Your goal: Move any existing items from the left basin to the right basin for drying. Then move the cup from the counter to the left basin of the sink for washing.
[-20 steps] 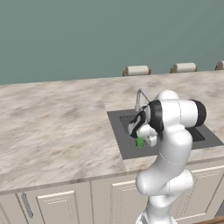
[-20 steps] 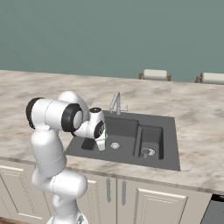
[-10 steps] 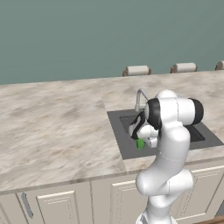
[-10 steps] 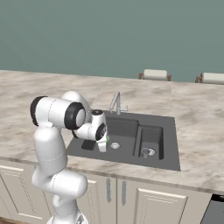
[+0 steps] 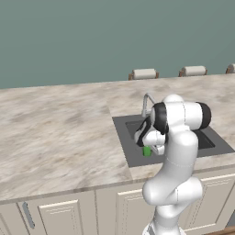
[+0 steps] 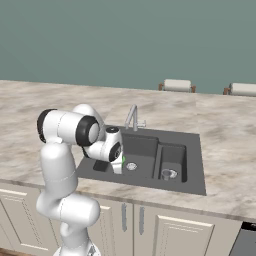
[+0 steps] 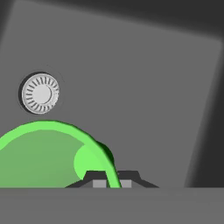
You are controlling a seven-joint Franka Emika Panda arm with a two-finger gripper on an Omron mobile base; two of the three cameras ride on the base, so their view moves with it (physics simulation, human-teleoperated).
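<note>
- Cup (image 7: 48, 153) pinched by its rim in the tool (image 7: 109, 181), hanging over the left basin (image 7: 144, 87) near the drain (image 7: 40, 93).
- Held low, probably for setting down to wash.
- Small item apparently in the right basin (image 6: 172, 157) already.

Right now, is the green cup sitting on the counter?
No, the green cup is pinched at its rim by the fingers over the left basin.

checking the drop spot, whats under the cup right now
Under the cup, held by its rim in the end effector, lies the bare dark floor of the left basin, with the drain ring beside it. The floor directly beneath the cup is hidden from view.
</note>
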